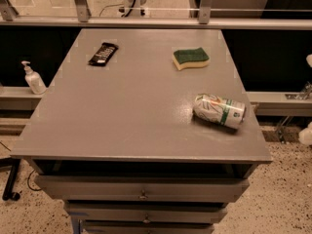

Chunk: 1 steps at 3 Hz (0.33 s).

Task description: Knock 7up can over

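Three things lie on the grey table. A black remote-like object is at 11 o'clock, a green-and-yellow sponge at 1 o'clock, and the 7up can at 4 o'clock. The can rests on its side, near the right edge. The gripper shows only as a pale sliver at the frame's 3 o'clock edge, well apart from the can. It holds nothing I can see, and I cannot tell whether it is open or closed. Judging by the toppled can, the knock looks done, and the next move calls only for keeping clear of it. A soap dispenser stands on a ledge at 9 o'clock. Drawers sit below the table at 6 o'clock, above a speckled floor.
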### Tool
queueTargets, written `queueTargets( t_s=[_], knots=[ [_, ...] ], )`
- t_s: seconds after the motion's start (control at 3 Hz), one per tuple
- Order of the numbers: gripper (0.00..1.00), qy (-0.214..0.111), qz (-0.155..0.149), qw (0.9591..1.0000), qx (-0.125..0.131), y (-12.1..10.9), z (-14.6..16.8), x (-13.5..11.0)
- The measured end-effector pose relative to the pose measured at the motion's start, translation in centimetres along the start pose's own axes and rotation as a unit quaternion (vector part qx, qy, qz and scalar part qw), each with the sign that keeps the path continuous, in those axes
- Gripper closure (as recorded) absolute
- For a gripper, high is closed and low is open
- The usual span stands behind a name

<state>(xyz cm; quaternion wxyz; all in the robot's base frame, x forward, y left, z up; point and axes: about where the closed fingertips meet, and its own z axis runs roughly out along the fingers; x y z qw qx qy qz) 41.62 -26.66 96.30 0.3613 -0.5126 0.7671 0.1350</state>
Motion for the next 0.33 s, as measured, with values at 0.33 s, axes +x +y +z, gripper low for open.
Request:
queueTargets(
  t_s=[0.33],
  knots=[
    [0.0, -0.042, -0.006, 0.9991, 0.007, 0.52, -1.31, -0.97]
  ],
)
